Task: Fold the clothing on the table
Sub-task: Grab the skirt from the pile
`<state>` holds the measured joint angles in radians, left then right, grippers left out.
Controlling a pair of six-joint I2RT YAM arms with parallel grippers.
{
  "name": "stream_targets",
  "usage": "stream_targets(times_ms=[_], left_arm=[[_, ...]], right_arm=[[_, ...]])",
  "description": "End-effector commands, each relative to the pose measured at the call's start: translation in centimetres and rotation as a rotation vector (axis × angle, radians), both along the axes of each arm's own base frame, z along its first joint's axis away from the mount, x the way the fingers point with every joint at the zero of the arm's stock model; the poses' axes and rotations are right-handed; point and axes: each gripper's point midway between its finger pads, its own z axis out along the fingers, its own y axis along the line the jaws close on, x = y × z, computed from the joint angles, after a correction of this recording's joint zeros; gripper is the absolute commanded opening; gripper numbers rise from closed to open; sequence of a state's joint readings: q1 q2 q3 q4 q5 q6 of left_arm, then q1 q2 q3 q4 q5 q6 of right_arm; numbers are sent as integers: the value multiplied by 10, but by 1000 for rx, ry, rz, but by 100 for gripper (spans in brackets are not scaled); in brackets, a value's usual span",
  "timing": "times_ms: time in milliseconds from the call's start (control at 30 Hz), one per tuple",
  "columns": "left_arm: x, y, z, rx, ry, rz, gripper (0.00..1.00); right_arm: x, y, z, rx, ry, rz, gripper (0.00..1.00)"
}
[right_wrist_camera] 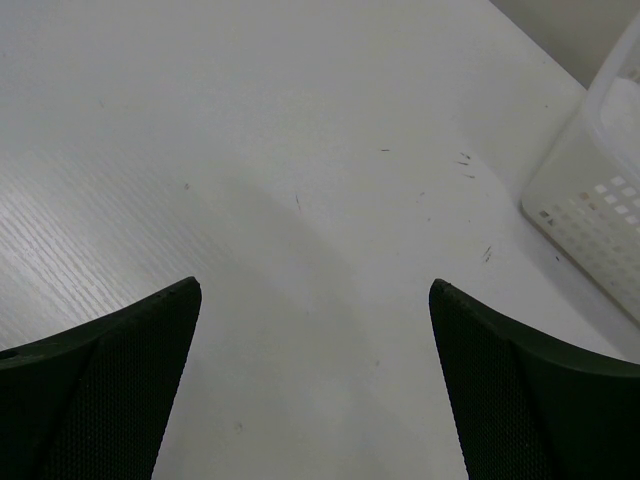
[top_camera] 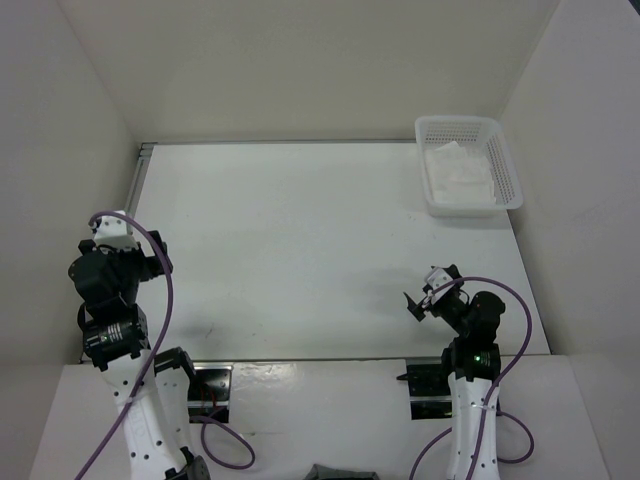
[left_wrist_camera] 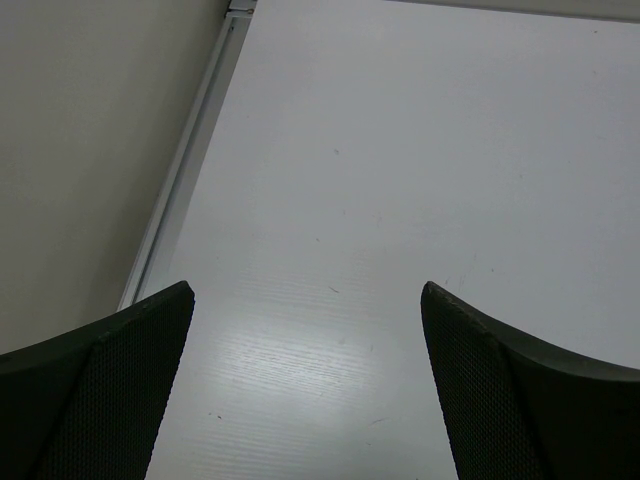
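The clothing (top_camera: pixel 458 176) is a white bundle of fabric lying inside the white lattice basket (top_camera: pixel 507 170) at the table's far right corner; its pleats cannot be made out. The white table (top_camera: pixel 300 240) has no fabric on it. My left gripper (left_wrist_camera: pixel 305 290) hangs open over the table's left side near the rim, with only bare tabletop (left_wrist_camera: pixel 400 150) between its black fingers (left_wrist_camera: pixel 130 380). My right gripper (right_wrist_camera: pixel 315 285) is open over the near right part of the table (right_wrist_camera: pixel 250 100), nothing between its jaws. In the top view it (top_camera: pixel 428 290) sits well short of the basket.
White walls enclose the table on the left, back and right. A grey metal rim (left_wrist_camera: pixel 185 170) runs along the left edge. The basket's corner (right_wrist_camera: pixel 600 200) shows at the right of the right wrist view. Purple cables loop off both arms.
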<state>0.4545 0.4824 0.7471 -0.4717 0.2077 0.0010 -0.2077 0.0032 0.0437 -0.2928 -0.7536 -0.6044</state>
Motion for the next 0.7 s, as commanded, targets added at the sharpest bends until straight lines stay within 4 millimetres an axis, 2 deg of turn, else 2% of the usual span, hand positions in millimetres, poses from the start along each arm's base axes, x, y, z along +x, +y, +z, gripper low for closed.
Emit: stream_targets(times_ms=[0,233,367,433,533,600,633,667], left_arm=[[2,-2,21,40,-52,-24,100],[7,2,11,23,-11,-15,100],[7,2,11,23,-11,-15,100],[4,1,16,33,-31,-15,100],[3,0,18,37,-40,-15,100],[3,-1,18,35,-41,-24,100],[3,-1,18,35,-41,-24,100],[5,-2,16,37,-32,-36,100]], right_arm=[[1,-1,17,-28,-89,2,98],[-1,4,19,-16,-94,29,98],[0,3,17,-27,-92,22,98],[-2,3,23,-83,-125,47,98],[5,-5,74,51,-209,-64,98],[2,-9,135,210,-335,-127,98],[-4,-12,164,233,-407,-152,98],[-8,-12,182,241,-462,-151,98]])
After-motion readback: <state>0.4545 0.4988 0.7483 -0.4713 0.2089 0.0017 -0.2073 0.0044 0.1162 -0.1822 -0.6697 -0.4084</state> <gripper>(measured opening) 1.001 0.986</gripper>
